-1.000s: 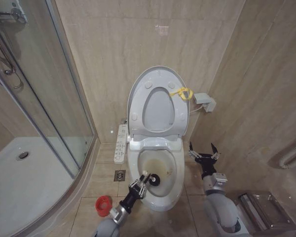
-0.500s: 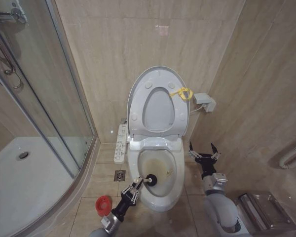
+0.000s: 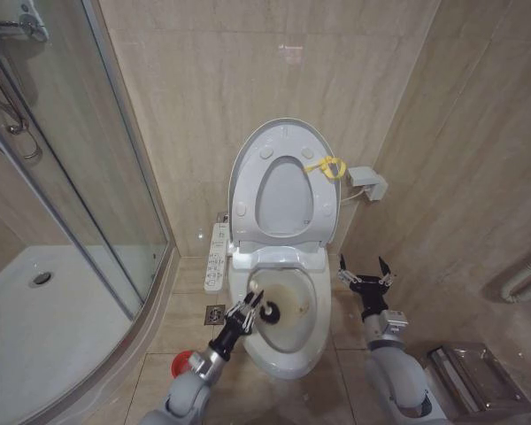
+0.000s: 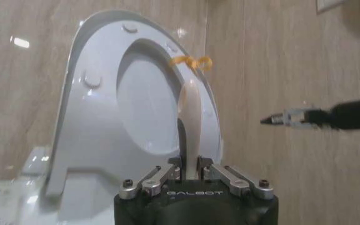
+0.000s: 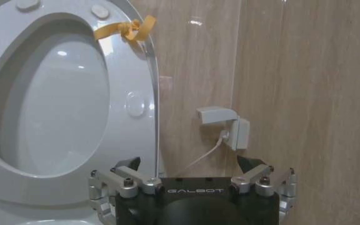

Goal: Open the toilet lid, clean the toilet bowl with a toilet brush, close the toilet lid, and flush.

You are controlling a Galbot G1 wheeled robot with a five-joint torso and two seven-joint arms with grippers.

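Observation:
The toilet lid (image 3: 283, 195) stands raised against the wall, with a yellow loop (image 3: 329, 166) at its edge. Below it the toilet bowl (image 3: 294, 285) lies open, yellowish-brown stains inside. My left gripper (image 3: 246, 312) hovers over the bowl's left rim, shut on the white handle of the toilet brush (image 3: 269, 310), whose black head is inside the bowl. In the left wrist view the handle (image 4: 191, 112) runs out from between the closed fingers (image 4: 174, 169) toward the lid (image 4: 99, 93). My right gripper (image 3: 365, 276) waits open to the right of the bowl, fingers spread (image 5: 127, 172).
A red holder cup (image 3: 185, 362) sits on the floor left of the toilet, beside my left arm. A control panel (image 3: 217, 257) hangs by the seat, a floor drain (image 3: 214, 313) below it. The glass shower enclosure (image 3: 71, 177) is to the left. A wall box (image 3: 368, 182) and a metal bin (image 3: 473, 376) are on the right.
My left gripper drew back toward the bowl's near edge, then pushed farther in along the left rim, sliding the brush head deeper into the bowl. The right arm stayed still.

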